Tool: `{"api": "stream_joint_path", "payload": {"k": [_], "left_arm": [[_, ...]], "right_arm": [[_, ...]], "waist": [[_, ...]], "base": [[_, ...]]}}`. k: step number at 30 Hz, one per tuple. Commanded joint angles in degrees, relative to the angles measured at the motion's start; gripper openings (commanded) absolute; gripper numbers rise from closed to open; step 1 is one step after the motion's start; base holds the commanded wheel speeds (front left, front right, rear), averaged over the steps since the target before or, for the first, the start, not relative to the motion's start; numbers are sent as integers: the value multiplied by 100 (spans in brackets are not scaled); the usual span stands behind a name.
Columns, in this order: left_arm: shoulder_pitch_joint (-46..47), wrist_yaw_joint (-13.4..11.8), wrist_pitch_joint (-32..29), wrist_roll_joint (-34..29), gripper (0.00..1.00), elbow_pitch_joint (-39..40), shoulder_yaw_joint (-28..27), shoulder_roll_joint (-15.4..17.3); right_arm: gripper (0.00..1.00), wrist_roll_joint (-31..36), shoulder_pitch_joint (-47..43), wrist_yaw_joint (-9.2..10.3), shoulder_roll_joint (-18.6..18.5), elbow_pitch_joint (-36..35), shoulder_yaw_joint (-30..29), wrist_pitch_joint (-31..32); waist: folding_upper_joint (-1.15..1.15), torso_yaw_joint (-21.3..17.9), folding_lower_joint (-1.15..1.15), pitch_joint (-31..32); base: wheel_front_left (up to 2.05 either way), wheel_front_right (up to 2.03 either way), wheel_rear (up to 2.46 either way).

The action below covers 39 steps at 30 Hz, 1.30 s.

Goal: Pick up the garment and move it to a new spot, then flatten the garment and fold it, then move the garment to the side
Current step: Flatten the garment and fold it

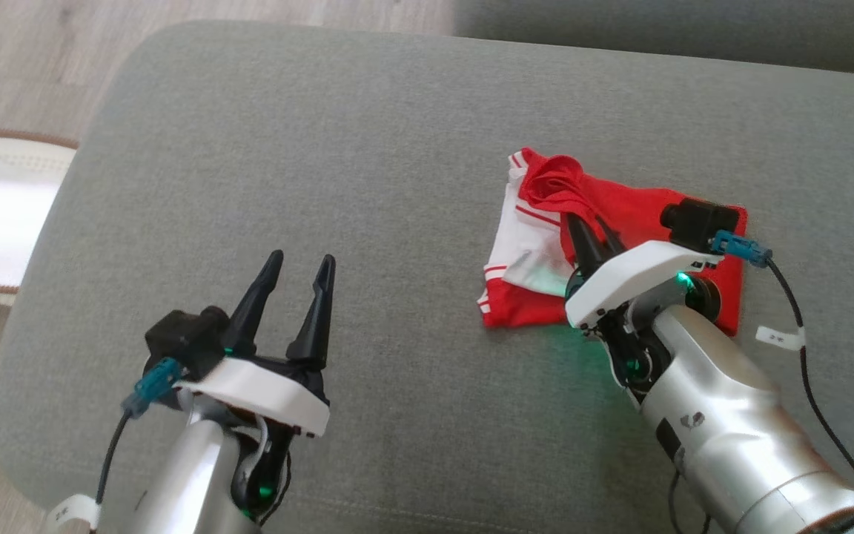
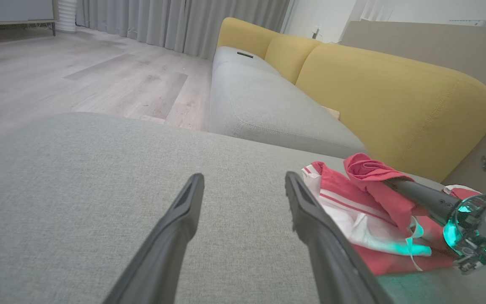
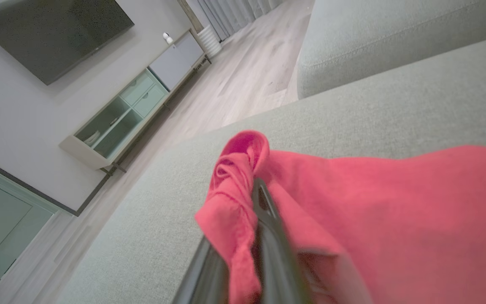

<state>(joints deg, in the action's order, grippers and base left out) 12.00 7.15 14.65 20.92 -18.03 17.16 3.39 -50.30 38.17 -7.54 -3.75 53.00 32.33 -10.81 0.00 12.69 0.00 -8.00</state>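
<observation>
— Where's the garment (image 1: 642, 208)?

— On the cushion (image 1: 368, 148), to your right, rumpled and partly folded, right under your right gripper (image 1: 584, 219). Its fingers (image 3: 268, 219) are clamped together on a raised red fold at the far corner.

— And the left gripper (image 1: 302, 258)?

— Over bare cushion, well apart from the cloth, which lies to its right. Its fingers (image 2: 175, 236) are spread and hold nothing. Your right arm is nearer.

Head view steeply downward; both wrist views low, sharing the garment (image 2: 336, 190)

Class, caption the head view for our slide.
Right gripper pinches a crumpled red-and-white fabric garment on the grey upholstered cushion; left gripper open.
</observation>
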Motion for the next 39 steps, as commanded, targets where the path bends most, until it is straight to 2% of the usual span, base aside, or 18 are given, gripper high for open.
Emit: {"api": "stream_joint_path", "payload": {"k": [1,4,5,6,14,19,23,28,30,32,36,39], "left_arm": [[247,34,35,37,100,168,-155,31],[257,34,35,43,100,178,-148,20],[251,34,35,46,100,181,-149,16],[239,34,35,44,100,177,-141,13],[217,34,35,39,100,138,-174,-1],[182,34,35,-11,100,174,-312,6],[149,34,35,-42,100,274,-428,11],[140,34,35,-92,100,491,-631,7],[141,34,35,-123,100,632,-772,-2],[139,34,35,-148,100,771,-888,-13],[152,34,35,-221,100,996,-1016,-31],[167,34,35,-262,100,1101,-1120,-40]], "right_arm": [[0,-80,190,5,87,-94,125,-98],[0,-328,283,5,87,167,408,-145],[53,-382,309,5,87,244,520,-158],[99,-465,320,5,87,278,631,-169],[100,-1517,268,5,87,-398,1879,364],[100,-1953,600,5,87,-555,2234,250],[100,-1834,916,5,87,-360,2358,-98],[100,-1236,1172,5,80,34,2281,-368],[100,-838,1273,5,-13,210,2082,-409],[100,-341,1312,5,-238,67,1625,-415],[100,912,861,5,-684,-558,540,-417],[100,1779,255,5,-802,-1182,-447,-418]], "waist": [[0,44,0,-18],[0,111,0,-58],[0,125,0,-62],[0,138,0,-61],[0,133,0,-17],[0,-74,0,49],[0,-339,0,121],[0,-660,0,167],[0,-811,0,174],[0,-958,0,172],[0,-1197,0,138],[0,-1353,0,113]], "base": [[0,0,0],[0,0,0],[0,0,0],[0,0,0],[0,0,0],[0,0,0],[0,0,0],[0,0,0],[0,0,0],[0,0,0],[0,0,0],[0,0,0]]}}
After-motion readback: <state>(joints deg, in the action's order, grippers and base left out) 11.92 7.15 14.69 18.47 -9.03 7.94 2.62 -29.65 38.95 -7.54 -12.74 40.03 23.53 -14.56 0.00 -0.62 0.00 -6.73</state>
